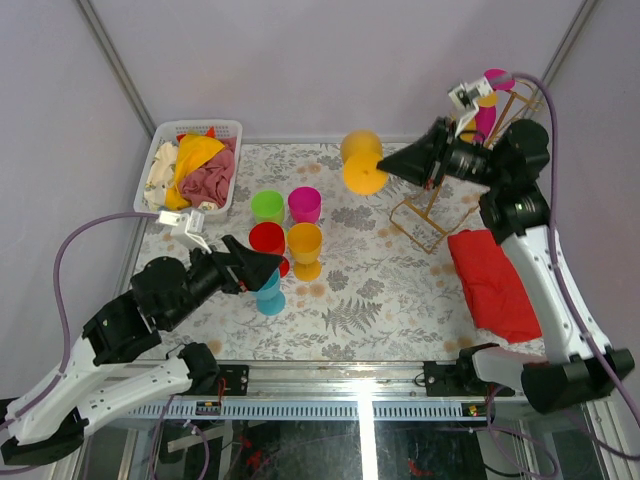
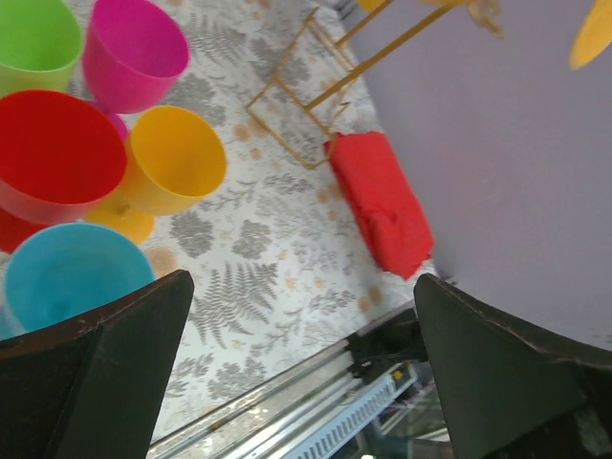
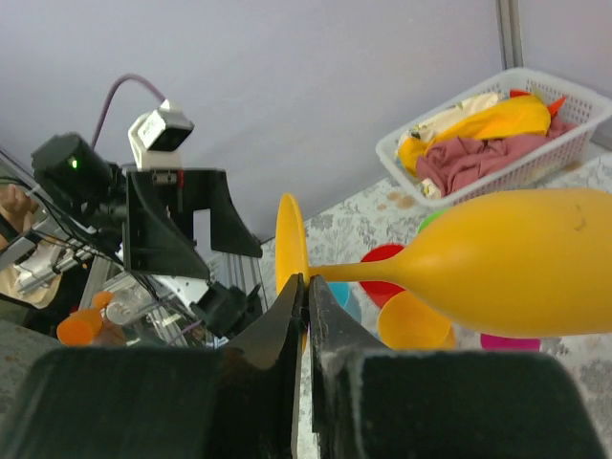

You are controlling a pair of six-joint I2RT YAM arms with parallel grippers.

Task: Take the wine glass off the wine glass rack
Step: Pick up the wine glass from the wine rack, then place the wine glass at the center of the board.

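Observation:
My right gripper [image 1: 392, 165] is shut on the foot of a yellow-orange wine glass [image 1: 360, 160] and holds it on its side in the air, left of the gold wire wine glass rack [image 1: 430, 215]. In the right wrist view the fingers [image 3: 307, 287] pinch the foot disc beside the stem, and the bowl [image 3: 516, 263] points right. A magenta glass [image 1: 487, 110] hangs at the rack's top. My left gripper [image 1: 265, 265] is open and empty, above the standing glasses; its open fingers [image 2: 301, 373] frame bare table. The rack also shows in the left wrist view [image 2: 306, 105].
Green [image 1: 267, 207], magenta [image 1: 305, 204], red [image 1: 267, 243], orange [image 1: 305, 245] and blue [image 1: 268, 292] glasses stand mid-table. A red cloth [image 1: 495, 280] lies near the rack. A white basket [image 1: 226, 128] of cloths stands at the back left.

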